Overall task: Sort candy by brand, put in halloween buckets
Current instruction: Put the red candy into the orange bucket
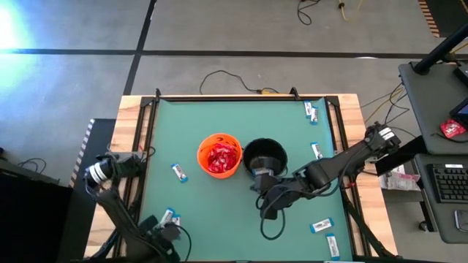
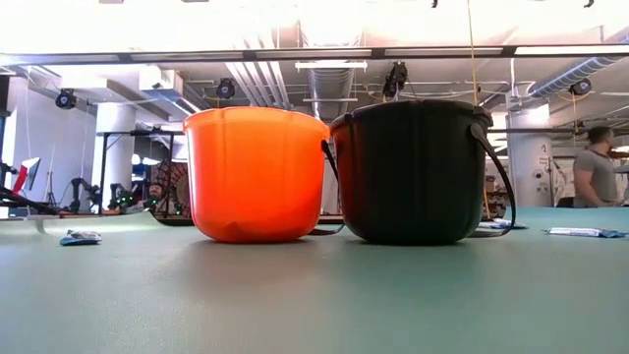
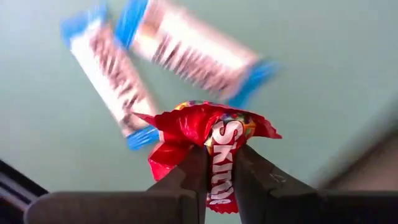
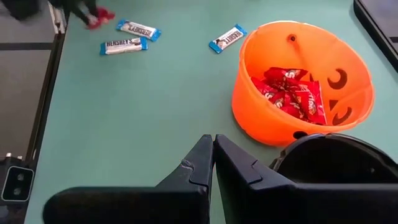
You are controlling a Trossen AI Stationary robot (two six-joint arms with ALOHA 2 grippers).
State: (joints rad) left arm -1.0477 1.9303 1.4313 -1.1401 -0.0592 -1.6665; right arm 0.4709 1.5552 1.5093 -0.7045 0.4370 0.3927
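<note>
Left gripper (image 3: 219,171) is pinching a red packet (image 3: 208,140) narrowly; it should be lifting straight, clearing both bars (image 3: 193,46), toward the orange bucket (image 1: 219,155).

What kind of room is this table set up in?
Probably a robotics lab or workshop: the low view shows exposed ceiling ducts and a person among equipment, and the high view shows a desk with a keyboard beside the green table, with cables on the floor.

We see a gray floor (image 1: 219,29) with dark lines and loose cables (image 1: 227,79). A desk (image 1: 431,102) with a keyboard (image 1: 447,183) stands by the bench's right edge. Pipes (image 2: 334,74) run under the bright ceiling. A person (image 2: 594,172) stands far back.
</note>
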